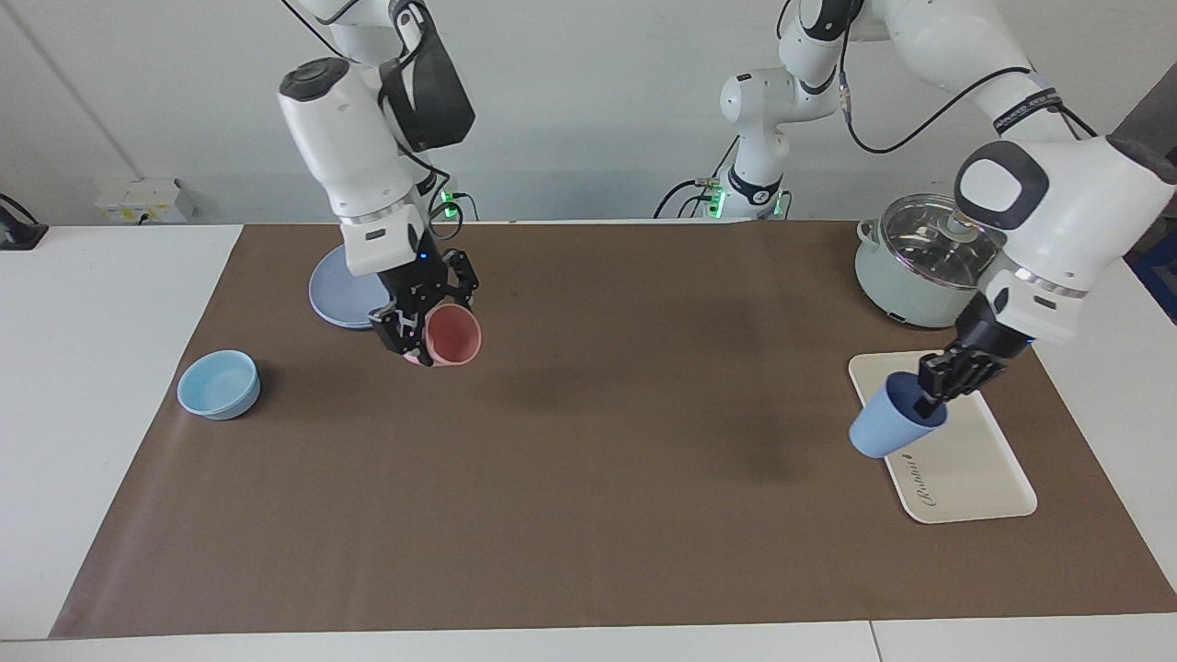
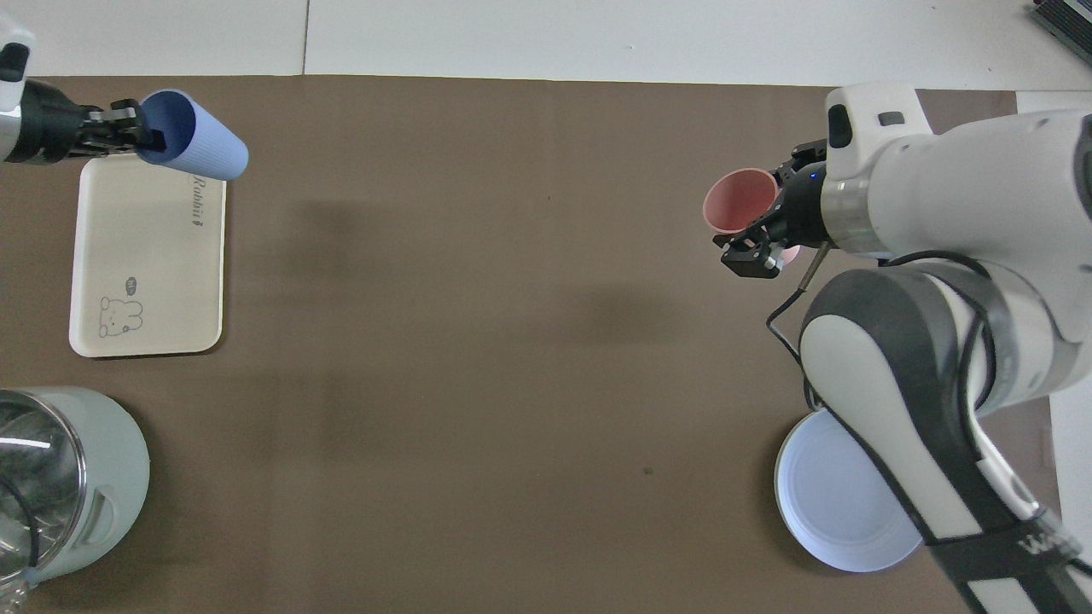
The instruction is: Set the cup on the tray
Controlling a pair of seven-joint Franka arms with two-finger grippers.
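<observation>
My left gripper (image 1: 929, 395) is shut on the rim of the periwinkle-blue cup (image 1: 878, 429), one finger inside its mouth. It holds the cup tilted in the air over the edge of the cream-white tray (image 1: 970, 464) that is toward the table's middle. In the overhead view the left gripper (image 2: 135, 134) and the cup (image 2: 203, 143) are over the tray's (image 2: 145, 256) end farthest from the robots, by the script lettering. My right gripper (image 1: 416, 333) is shut on a pink cup (image 1: 453, 336), tilted in the air beside the round blue plate.
A round blue plate (image 1: 333, 296) lies near the right arm's base, also in the overhead view (image 2: 840, 507). A light-blue bowl (image 1: 219, 384) sits toward the right arm's end. A pale green pot with a glass lid (image 1: 919, 267) stands nearer to the robots than the tray.
</observation>
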